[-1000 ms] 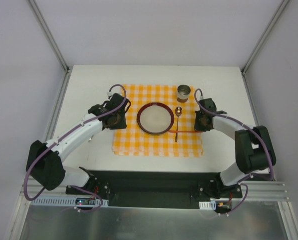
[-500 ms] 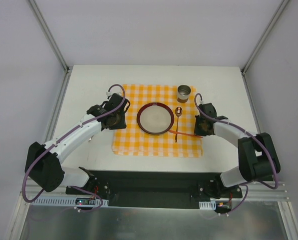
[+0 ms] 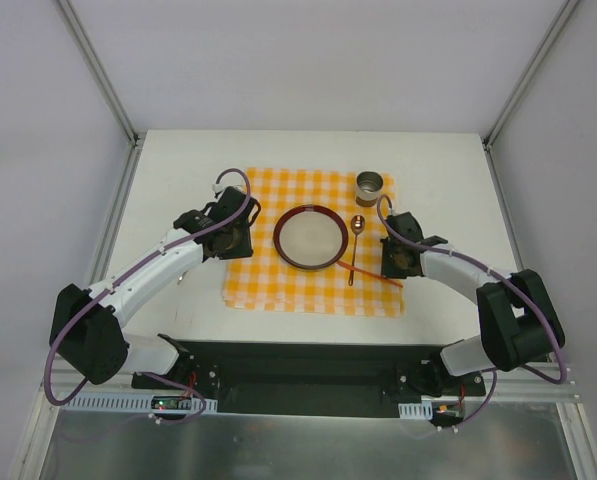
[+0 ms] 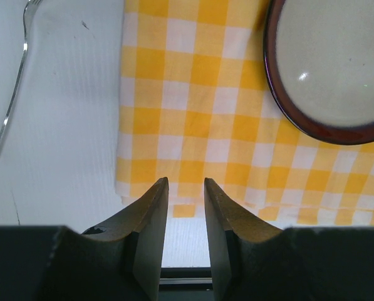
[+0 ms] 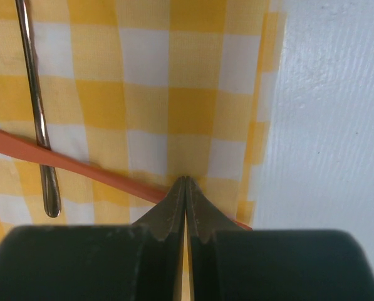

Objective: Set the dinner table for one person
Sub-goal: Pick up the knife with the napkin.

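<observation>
on the dinner table, shut-tipped right end effector touches orange stick.

Bright, even, diffuse light; soft shadows; wrist views' near foreground blurred.

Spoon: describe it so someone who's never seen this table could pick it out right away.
An orange-and-white checkered cloth lies on the white table, a dark-rimmed plate at its middle. The spoon lies on the cloth just right of that plate, on the near side of the metal cup. It is the cloth's only silver utensil, and a thin orange stick crosses its handle.
</observation>
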Robot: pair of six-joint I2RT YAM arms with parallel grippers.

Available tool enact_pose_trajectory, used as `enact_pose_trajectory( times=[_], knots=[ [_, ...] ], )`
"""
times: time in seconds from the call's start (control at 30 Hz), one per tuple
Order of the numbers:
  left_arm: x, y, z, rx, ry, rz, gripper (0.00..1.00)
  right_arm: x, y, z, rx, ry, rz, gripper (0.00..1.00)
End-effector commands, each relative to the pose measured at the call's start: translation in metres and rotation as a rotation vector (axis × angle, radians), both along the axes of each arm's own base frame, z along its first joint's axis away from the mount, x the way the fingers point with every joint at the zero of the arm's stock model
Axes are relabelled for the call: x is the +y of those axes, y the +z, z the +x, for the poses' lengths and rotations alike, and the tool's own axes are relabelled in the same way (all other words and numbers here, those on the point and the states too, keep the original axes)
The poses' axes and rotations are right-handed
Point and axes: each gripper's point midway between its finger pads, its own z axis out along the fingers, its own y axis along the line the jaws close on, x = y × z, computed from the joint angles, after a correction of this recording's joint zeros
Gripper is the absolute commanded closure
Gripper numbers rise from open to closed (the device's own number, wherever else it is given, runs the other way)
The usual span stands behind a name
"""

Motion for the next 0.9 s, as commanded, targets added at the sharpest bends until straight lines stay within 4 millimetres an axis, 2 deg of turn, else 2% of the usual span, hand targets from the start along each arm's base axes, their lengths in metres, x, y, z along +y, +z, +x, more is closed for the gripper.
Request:
enact_pose_trajectory(
  times=[0.0, 0.1, 0.2, 0.33, 0.47, 0.87],
  knots=[
    [0.000, 0.003, -0.007, -0.001, 0.001, -0.009, 0.71, 0.002, 0.010, -0.004, -0.008, -0.007, -0.018, 0.94],
    [0.001, 0.000, -0.007, 0.004, 0.002, 0.000, 0.71, 0.000, 0.015, -0.002, -0.010, 0.012, -0.049, 0.83],
    [0.002, -0.002, -0.007, 0.011, 0.006, 0.006, 0.71, -0.003, 0.028, 0.003, -0.043, 0.019, -0.107, 0.74],
    [0.000, -0.004, -0.006, 0.020, 0.002, 0.008, 0.71, -0.004, 0.045, 0.009, -0.071, 0.036, -0.158, 0.70],
    [-0.001, -0.006, -0.005, 0.028, 0.004, 0.012, 0.71, 0.003, 0.052, 0.010, -0.077, 0.071, -0.163, 0.69],
    [0.002, -0.007, -0.005, 0.021, 0.010, 0.024, 0.71, 0.027, 0.032, 0.009, -0.019, 0.181, -0.132, 0.67]
  ],
)
